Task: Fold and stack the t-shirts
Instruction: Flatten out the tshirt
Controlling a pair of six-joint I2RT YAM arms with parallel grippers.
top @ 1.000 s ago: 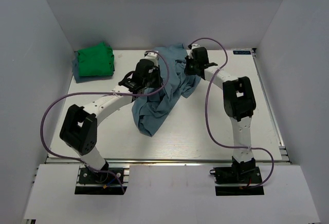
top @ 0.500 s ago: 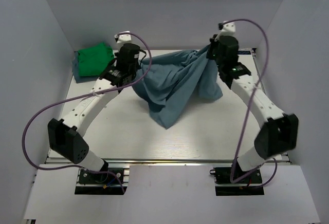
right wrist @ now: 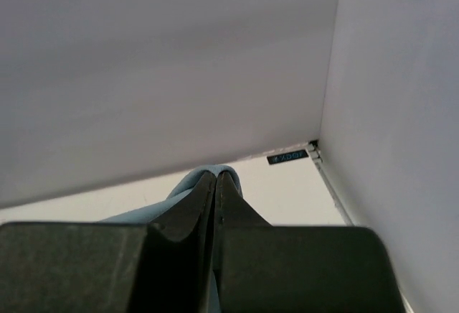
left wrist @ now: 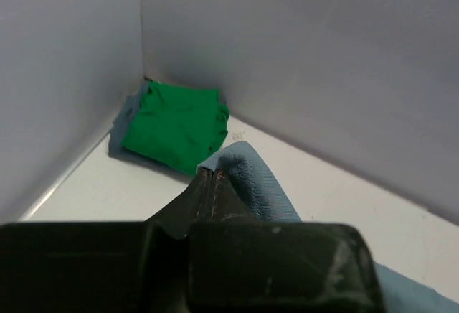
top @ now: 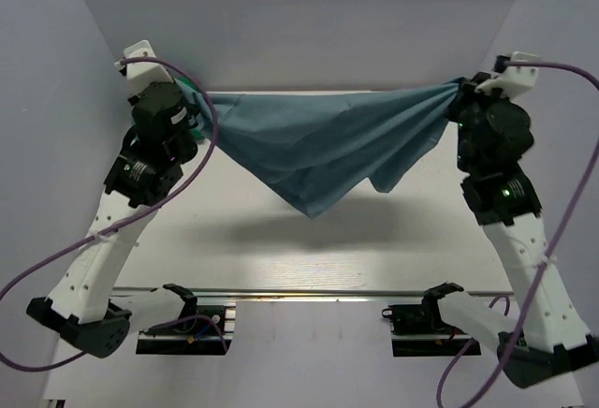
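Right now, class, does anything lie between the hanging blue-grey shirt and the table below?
Nothing visible: the blue-grey shirt hangs between the left gripper and right gripper over bare table; the green shirt lies in the far-left corner.

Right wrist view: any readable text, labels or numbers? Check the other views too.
Dark label at the far right corner of the table: white characters, too blurred to read.
No print on the blue shirt or the green shirt.
Nothing else legible in any view.
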